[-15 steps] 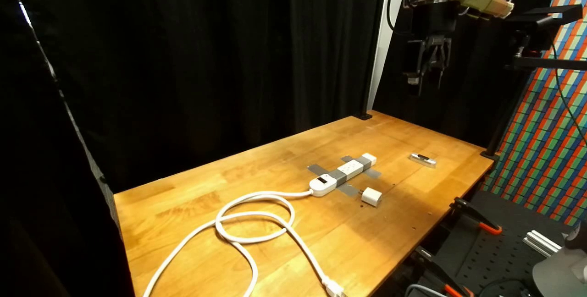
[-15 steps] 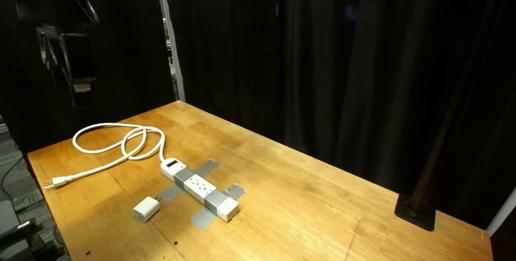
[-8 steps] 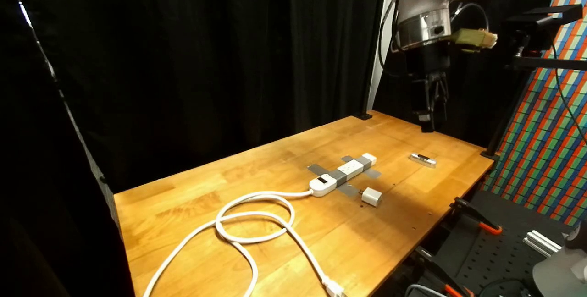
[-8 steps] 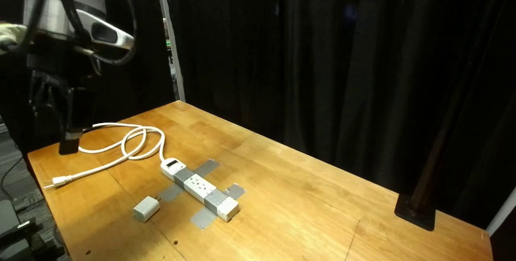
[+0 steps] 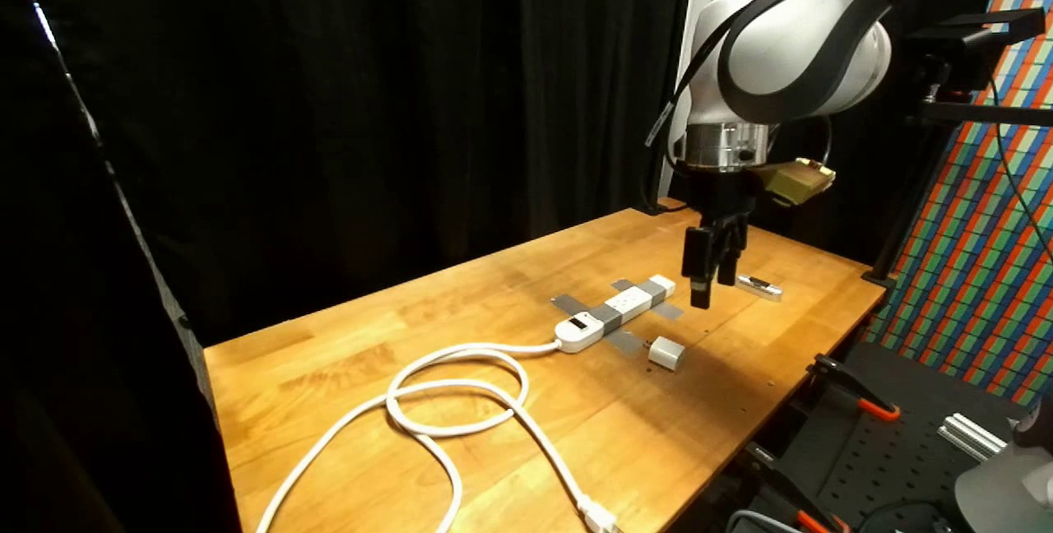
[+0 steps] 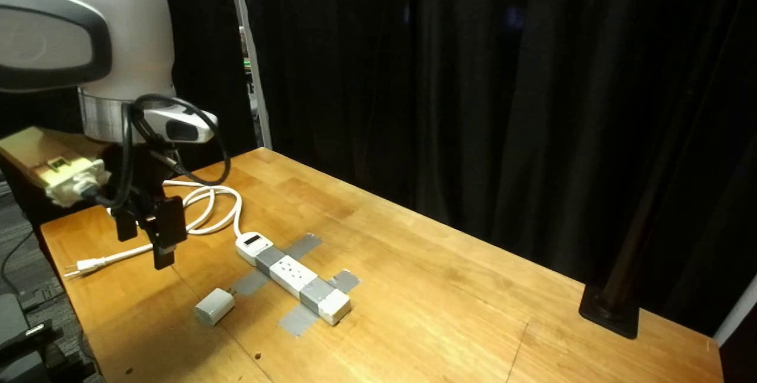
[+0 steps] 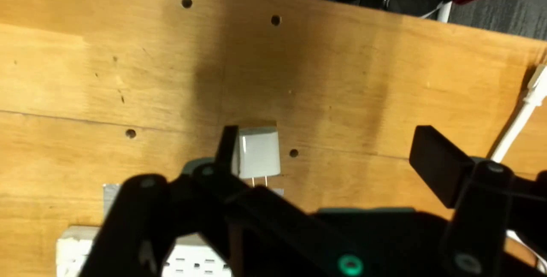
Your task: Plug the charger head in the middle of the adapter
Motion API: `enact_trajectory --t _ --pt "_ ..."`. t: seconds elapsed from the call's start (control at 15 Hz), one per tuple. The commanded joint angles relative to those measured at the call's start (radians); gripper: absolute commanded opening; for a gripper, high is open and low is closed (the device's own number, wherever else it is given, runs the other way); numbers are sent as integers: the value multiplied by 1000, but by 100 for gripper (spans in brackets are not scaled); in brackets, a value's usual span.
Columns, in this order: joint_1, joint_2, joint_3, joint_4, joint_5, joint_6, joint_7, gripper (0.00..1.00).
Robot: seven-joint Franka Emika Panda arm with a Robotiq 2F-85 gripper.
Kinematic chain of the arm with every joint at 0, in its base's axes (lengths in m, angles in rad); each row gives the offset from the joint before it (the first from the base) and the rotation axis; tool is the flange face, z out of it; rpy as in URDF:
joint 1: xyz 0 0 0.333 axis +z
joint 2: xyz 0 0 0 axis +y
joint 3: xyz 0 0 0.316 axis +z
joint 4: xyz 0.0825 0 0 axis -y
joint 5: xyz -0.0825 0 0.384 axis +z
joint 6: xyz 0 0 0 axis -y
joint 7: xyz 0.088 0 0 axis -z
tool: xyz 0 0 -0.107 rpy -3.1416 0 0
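The charger head (image 5: pixel 666 353) is a small white block lying on the wooden table, also visible in an exterior view (image 6: pixel 215 306). In the wrist view the charger head (image 7: pixel 259 153) shows two thin prongs pointing toward the adapter. The adapter (image 5: pixel 629 303) is a white power strip taped down beside it; in an exterior view its sockets (image 6: pixel 293 275) face up. In the wrist view the adapter (image 7: pixel 194 260) is partly hidden by a finger. My gripper (image 5: pixel 713 290) is open and empty above the table, fingers pointing down. In the wrist view the charger head appears beside the left finger of the gripper (image 7: pixel 327 153).
Grey tape (image 6: pixel 300 319) holds the adapter to the table. A white cord (image 5: pixel 461 386) loops across the table to a plug (image 6: pixel 90 265). A small silver and dark item (image 5: pixel 758 287) lies behind the gripper. A black post base (image 6: pixel 609 312) stands at a corner. Clamps (image 5: pixel 855 389) grip the edge.
The arm has come down from high above and moved over the table, bringing the gripper closer to the charger head. The charger head and adapter have not moved.
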Motion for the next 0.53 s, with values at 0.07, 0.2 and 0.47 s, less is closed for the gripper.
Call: enact_trajectory --t 0.07,0.2,0.47 --pt "14 108 -10 -23 107 259 -87 100" --pt "11 157 -3 -24 142 349 -121 100" --pt "-9 253 31 -24 271 564 -231 100"
